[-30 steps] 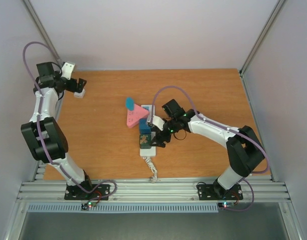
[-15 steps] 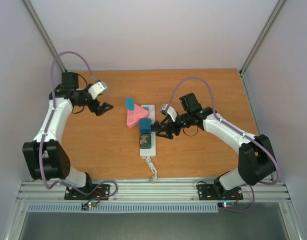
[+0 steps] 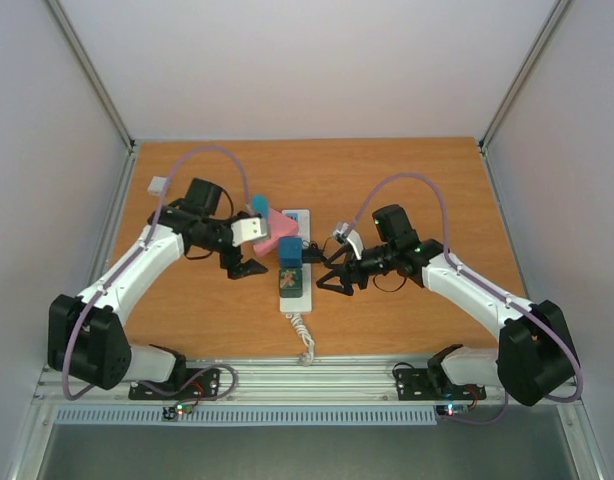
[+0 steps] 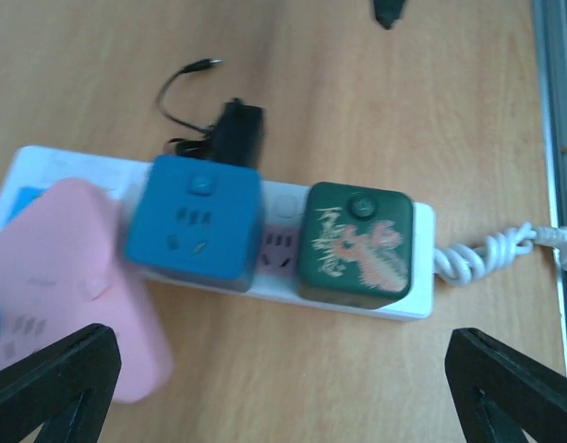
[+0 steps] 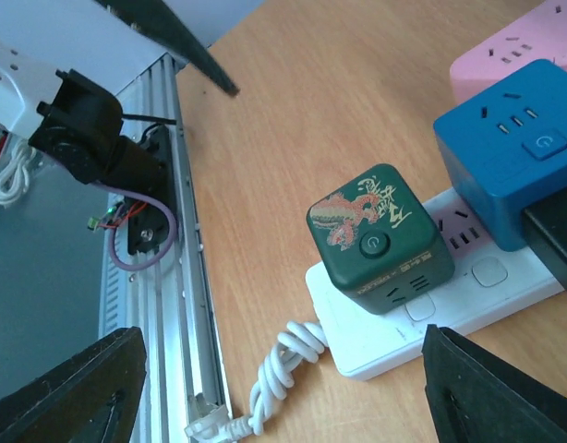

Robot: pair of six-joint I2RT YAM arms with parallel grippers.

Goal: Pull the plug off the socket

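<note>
The socket is a long white power strip [image 3: 298, 218] in the middle of the table, its coiled cord [image 3: 305, 340] toward the near edge. A pink triangular plug [image 3: 272, 232], a blue cube plug [image 3: 290, 253] and a dark green cube plug [image 3: 291, 283] sit in it, and a black adapter [image 3: 313, 255] sits at its right side. My left gripper [image 3: 245, 262] is open and empty just left of the strip. My right gripper [image 3: 332, 280] is open and empty just right of the green cube. The left wrist view shows the strip [image 4: 422, 277], blue cube [image 4: 196, 217] and green cube [image 4: 357, 245] beyond my open left gripper [image 4: 283, 397].
A small white object [image 3: 157, 185] lies near the back left edge. The right wrist view shows the green cube [image 5: 376, 240], the blue cube [image 5: 510, 157], the cord [image 5: 274, 369] and the aluminium rail [image 5: 186, 277] at the table's near edge.
My left arm has swung from the back left corner to the strip's left side. My right gripper has drawn back from the strip a little to the right.
</note>
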